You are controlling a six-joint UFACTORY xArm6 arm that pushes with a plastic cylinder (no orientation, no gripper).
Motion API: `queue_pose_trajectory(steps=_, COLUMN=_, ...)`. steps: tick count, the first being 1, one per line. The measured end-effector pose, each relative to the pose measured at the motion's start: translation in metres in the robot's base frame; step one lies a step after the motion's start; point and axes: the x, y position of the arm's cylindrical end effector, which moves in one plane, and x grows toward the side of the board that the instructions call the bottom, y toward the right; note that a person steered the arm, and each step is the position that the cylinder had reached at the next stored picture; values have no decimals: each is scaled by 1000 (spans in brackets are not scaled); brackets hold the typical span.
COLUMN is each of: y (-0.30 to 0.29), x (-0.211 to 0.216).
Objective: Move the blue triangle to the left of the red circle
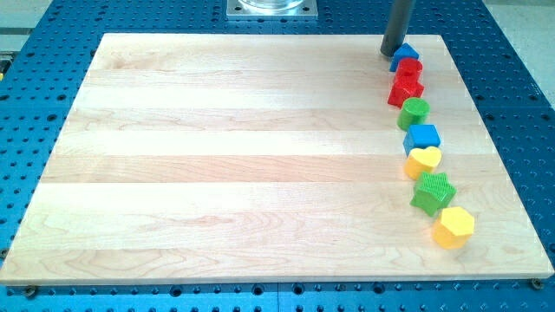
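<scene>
The blue triangle (405,55) lies near the board's top right corner, at the top of a column of blocks. The red circle (410,69) sits just below it, touching it. My tip (391,54) is right at the blue triangle's left side, seemingly in contact, and up-left of the red circle. The dark rod rises from there to the view's top edge.
Below the red circle the column runs down the board's right side: a red star (404,89), a green circle (414,111), a blue cube (422,137), a yellow heart (423,161), a green star (433,192) and a yellow hexagon (453,227). The wooden board (234,165) lies on a blue perforated table.
</scene>
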Motion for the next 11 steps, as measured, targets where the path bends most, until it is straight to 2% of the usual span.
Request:
queue_pose_trajectory(steps=1, y=0, x=0)
queue_pose_trajectory(steps=2, y=11, x=-33)
queue_pose_trajectory(steps=3, y=29, x=-42)
queue_pose_trajectory(steps=5, y=60, x=-34)
queue_pose_trajectory(steps=9, y=45, x=-24)
queue_pose_trajectory(steps=11, y=36, x=17)
